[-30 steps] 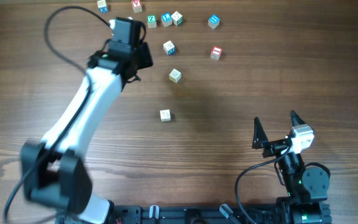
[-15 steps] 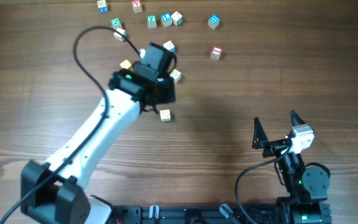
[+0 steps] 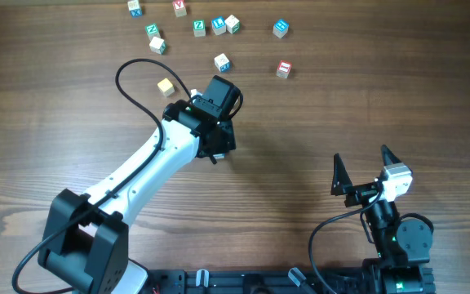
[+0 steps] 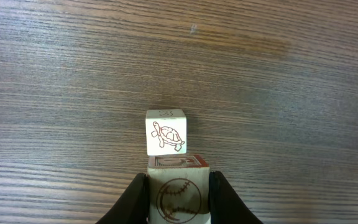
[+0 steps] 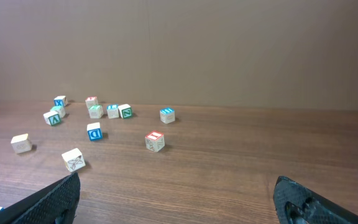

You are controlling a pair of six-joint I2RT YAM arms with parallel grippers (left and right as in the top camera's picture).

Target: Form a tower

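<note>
Left wrist view: the left gripper (image 4: 178, 182) is clamped on a baseball-picture cube (image 4: 178, 200), close by a turtle cube (image 4: 165, 132) sitting alone on the wooden table (image 4: 291, 93); the right gripper (image 3: 361, 155) gapes wide.

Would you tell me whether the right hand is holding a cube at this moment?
No, the right hand stands wide open with nothing in it.
</note>
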